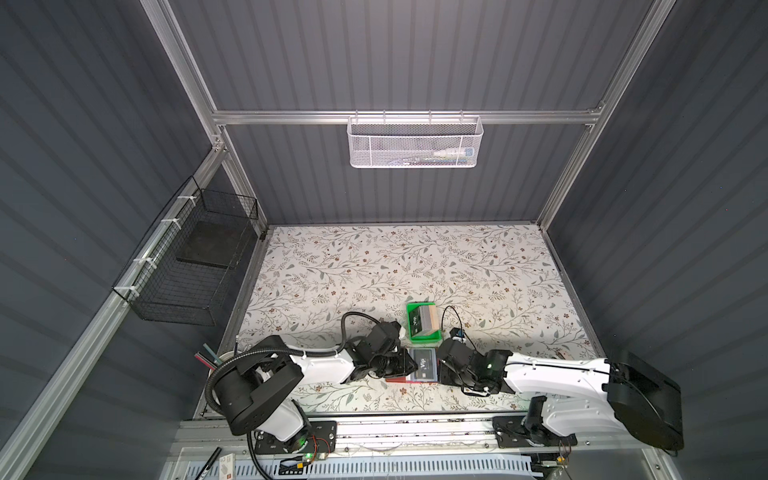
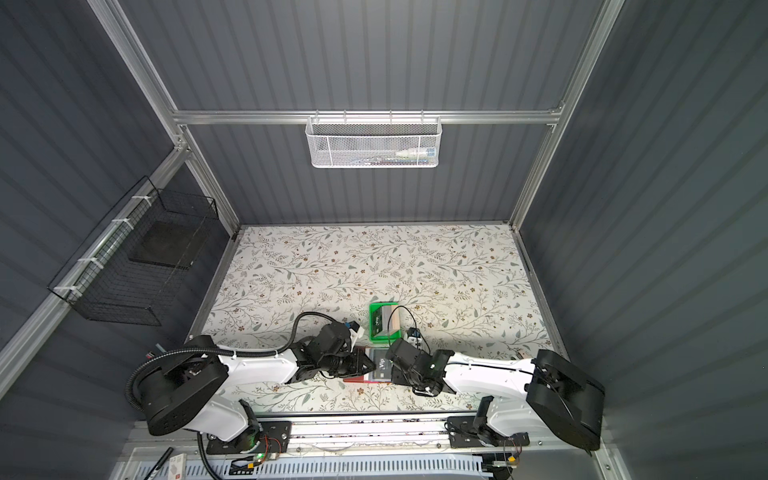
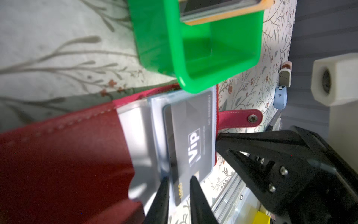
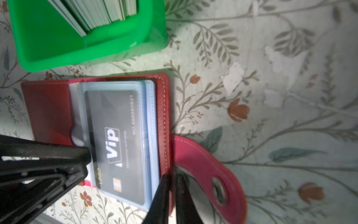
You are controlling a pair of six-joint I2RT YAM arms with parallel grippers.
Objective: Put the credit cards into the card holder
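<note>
The red card holder [image 4: 48, 108] lies open on the floral table, its snap tab [image 4: 209, 174] hanging off the side. A black "Vip" credit card [image 4: 114, 139] sits in its top clear sleeve, seen in both top views [image 1: 423, 365] [image 2: 381, 365]. My left gripper [image 3: 179, 180] stands slightly open over the card's end and pinches nothing. The right gripper [image 4: 173, 176] is opening slightly at the edge of the holder's red cover, beside the tab. More credit cards [image 4: 100, 13] stand on edge in a green tray [image 1: 424, 337] just behind the holder.
Both arms meet over the holder near the table's front edge, where an aluminium rail [image 1: 415, 428] runs. A white mesh basket [image 1: 414, 143] hangs on the back wall and a black wire basket [image 1: 187, 266] on the left wall.
</note>
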